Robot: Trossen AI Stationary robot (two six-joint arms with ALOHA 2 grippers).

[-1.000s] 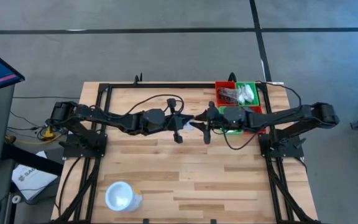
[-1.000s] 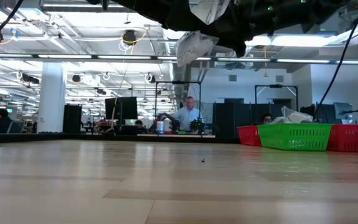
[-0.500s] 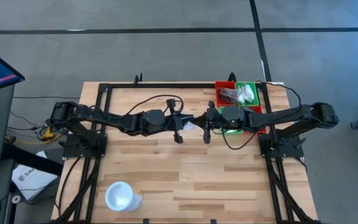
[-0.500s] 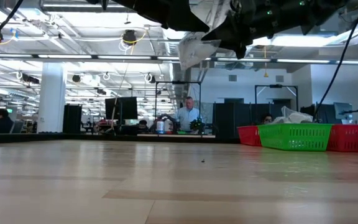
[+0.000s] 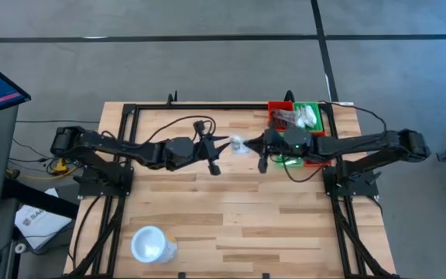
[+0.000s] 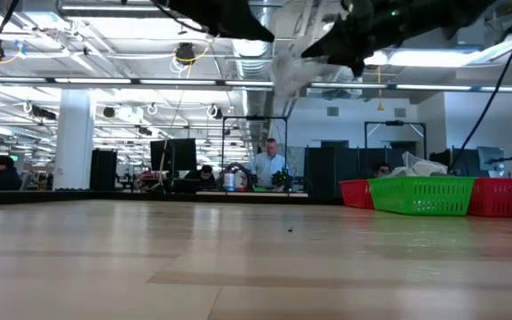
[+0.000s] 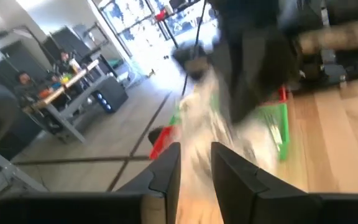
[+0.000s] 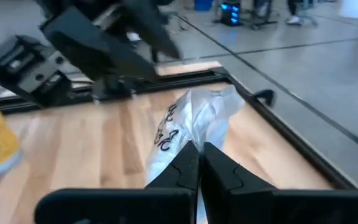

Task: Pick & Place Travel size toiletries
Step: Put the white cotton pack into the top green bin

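Since the earlier frames the two arms have drawn apart over the middle of the table [image 5: 231, 225], and the sachet [image 5: 238, 144] that hung from the left gripper now hangs from the right one alone. Right gripper [image 8: 197, 163] has its fingers pressed together on one end of the clear sachet, holding it up in the air well above the wood, near the red and green bins [image 5: 299, 117] where more toiletries lie. Left gripper [image 7: 194, 168] has pulled back toward its own side with its fingers apart and nothing between them. By its look the sachet is light, soft and crinkly, a thin film bag that sags and folds under its own weight; it is likely slippery, so a pinch on the flat sealed edge would hold better than one on the bulging middle. A white cup [image 5: 149, 245] stands far off at the near edge.
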